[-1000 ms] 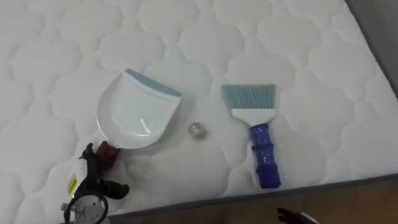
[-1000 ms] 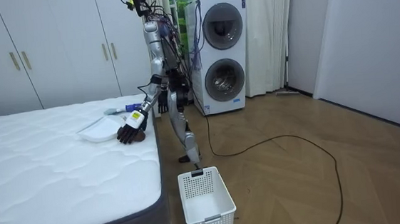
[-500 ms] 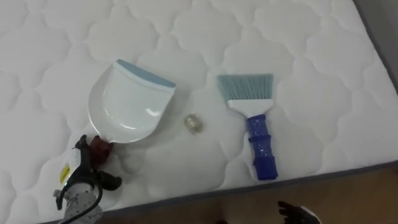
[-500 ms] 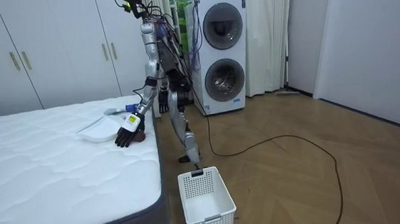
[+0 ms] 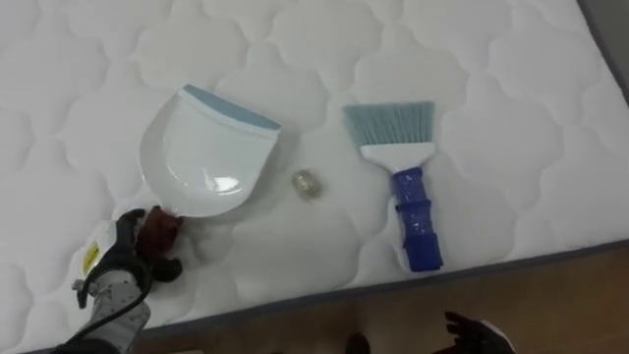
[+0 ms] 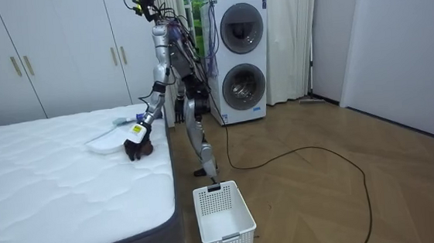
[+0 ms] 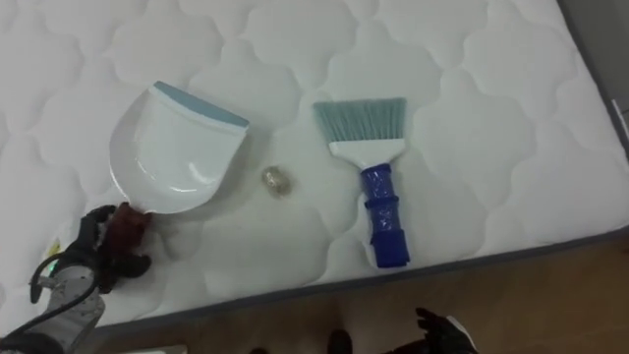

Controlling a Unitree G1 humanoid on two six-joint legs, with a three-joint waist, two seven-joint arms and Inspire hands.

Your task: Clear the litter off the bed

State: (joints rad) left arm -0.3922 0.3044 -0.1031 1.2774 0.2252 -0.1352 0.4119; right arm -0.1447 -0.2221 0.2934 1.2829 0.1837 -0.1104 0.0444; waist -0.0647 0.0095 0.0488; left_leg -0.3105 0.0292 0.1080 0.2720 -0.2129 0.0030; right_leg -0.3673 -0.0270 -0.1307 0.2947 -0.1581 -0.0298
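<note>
A white dustpan (image 5: 201, 157) with a blue lip lies on the quilted white mattress (image 5: 472, 59), its reddish-brown handle (image 5: 160, 224) pointing toward the near edge. My left hand (image 5: 126, 264) is at that handle, dark fingers starting to close round it. The same hand (image 6: 135, 147) rests on the bed's edge in the room view. A small crumpled ball of litter (image 5: 308, 184) lies just right of the pan's mouth. To its right lies a brush (image 5: 411, 197) with pale blue bristles and a blue handle, untouched. My right hand (image 5: 479, 336) hangs low over the floor beside the bed.
I stand at the mattress's grey side edge (image 5: 550, 258), above the wooden floor (image 5: 580, 315). A white slatted basket (image 6: 223, 218) sits on the floor by the bed's corner. Stacked washing machines (image 6: 240, 57) and white wardrobes (image 6: 57, 56) stand behind.
My left hand has moved down slightly at the dustpan's handle and begun to close round it. The view has shifted slightly; dustpan, litter and brush lie where they were.
</note>
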